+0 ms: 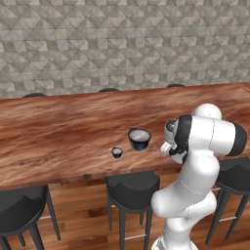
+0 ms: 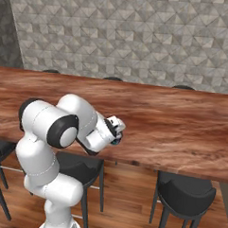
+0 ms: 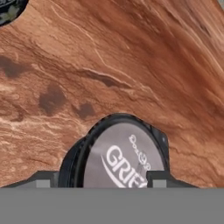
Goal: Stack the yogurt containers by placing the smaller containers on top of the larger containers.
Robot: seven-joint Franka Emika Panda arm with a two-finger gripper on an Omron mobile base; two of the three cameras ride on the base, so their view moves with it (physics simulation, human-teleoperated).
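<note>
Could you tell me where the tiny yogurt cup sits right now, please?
The tiny cup stands on the wooden counter in the left base view, near its front edge, just left of the big cup.

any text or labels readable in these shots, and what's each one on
"GRIE": large white letters on the pale grey lid of the yogurt container below the gripper in the hand view; the word is cut off on its right side by the gripper finger.
A smaller line of print above it on the same lid is too blurred to read.
The big yogurt container and the tiny one on the wooden counter show no legible text.
</note>
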